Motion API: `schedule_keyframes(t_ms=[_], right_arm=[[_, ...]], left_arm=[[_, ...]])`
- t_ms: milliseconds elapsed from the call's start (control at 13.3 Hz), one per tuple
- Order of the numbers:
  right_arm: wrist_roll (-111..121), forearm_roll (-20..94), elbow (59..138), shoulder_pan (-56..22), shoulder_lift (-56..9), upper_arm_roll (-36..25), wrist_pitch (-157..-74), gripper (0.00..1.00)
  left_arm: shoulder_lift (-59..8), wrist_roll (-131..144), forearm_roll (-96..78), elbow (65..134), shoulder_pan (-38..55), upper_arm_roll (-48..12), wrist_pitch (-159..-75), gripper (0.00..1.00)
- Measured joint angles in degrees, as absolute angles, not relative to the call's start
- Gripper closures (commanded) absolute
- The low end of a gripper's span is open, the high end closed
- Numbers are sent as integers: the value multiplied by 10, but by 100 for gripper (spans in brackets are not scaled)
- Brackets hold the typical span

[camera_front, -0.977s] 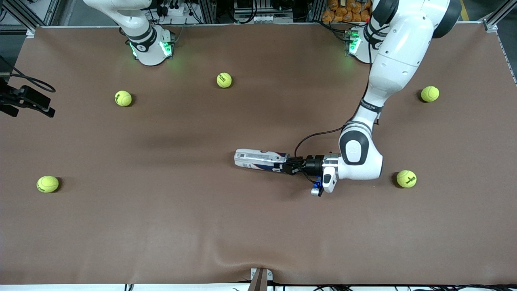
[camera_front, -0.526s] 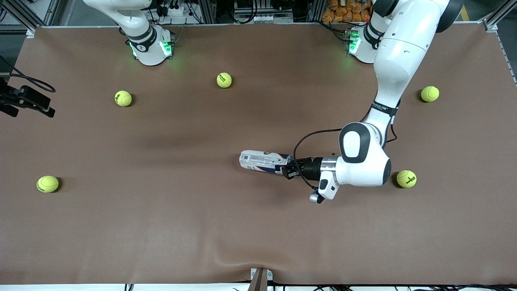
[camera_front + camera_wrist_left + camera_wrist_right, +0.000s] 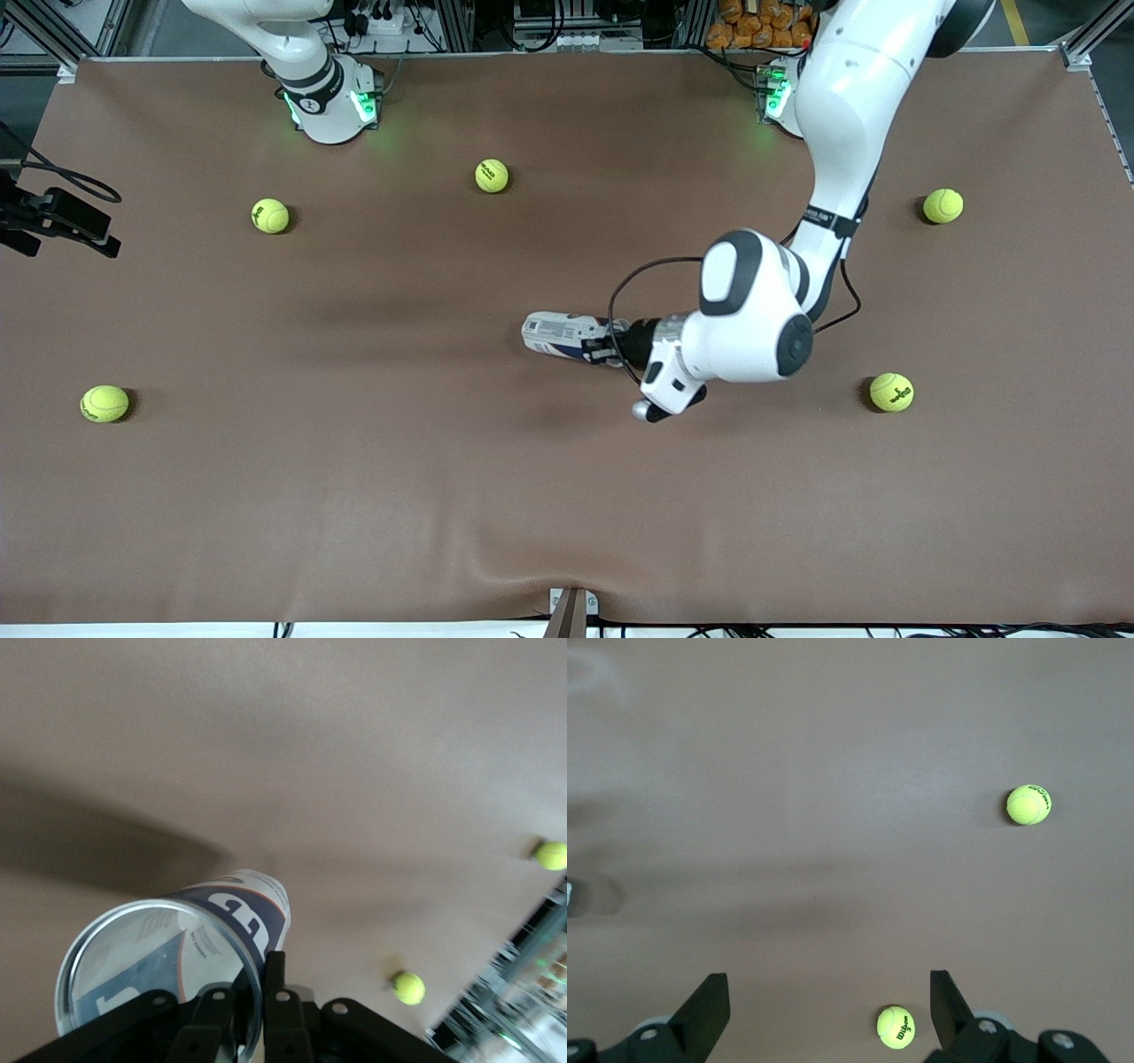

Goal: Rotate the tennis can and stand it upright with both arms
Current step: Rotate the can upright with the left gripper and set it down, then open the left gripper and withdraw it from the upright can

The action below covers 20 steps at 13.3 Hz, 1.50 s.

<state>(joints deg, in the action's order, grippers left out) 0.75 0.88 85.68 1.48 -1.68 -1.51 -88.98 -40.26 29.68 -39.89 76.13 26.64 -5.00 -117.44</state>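
Waiting w/ fingers spread wide over bare table (image 3: 354,496), right gripper (image 3: 828,1010) idles near its arm's end, while mid-table the tennis can (image 3: 556,335) hangs tilted, its open rim pinched by left gripper (image 3: 604,344), jaws clamped on can wall.

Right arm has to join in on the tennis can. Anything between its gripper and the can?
Nothing visible. The right gripper waits open over bare table. The left gripper holds the tennis can by its open rim, and the nearest tennis ball lies well apart from the can.
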Motion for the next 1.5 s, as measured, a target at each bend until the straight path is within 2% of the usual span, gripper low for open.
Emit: schedule_keyframes(t_ms=[225, 826, 1127, 1202, 1277, 1352, 1502], right_arm=[[8, 9, 857, 15, -17, -15, -890, 0], [8, 9, 857, 15, -17, -15, -890, 0], [8, 9, 857, 15, -17, -15, -890, 0], [8, 9, 857, 15, -17, -15, -890, 0], [8, 9, 857, 15, -17, -15, -890, 0], [8, 9, 857, 15, -17, -15, -890, 0], [8, 9, 857, 15, -17, -15, -890, 0]], left_arm=[[-385, 315, -325, 758, 297, -49, -1173, 100], [-353, 432, 10, 752, 417, -49, -1173, 100], [-369, 462, 59, 759, 445, -48, -1174, 100], [-374, 464, 74, 759, 450, -48, -1174, 83], [-378, 465, 80, 759, 453, -48, -1174, 11], [-381, 466, 82, 759, 454, -48, -1174, 0], [-381, 466, 83, 758, 453, -45, -1175, 0]])
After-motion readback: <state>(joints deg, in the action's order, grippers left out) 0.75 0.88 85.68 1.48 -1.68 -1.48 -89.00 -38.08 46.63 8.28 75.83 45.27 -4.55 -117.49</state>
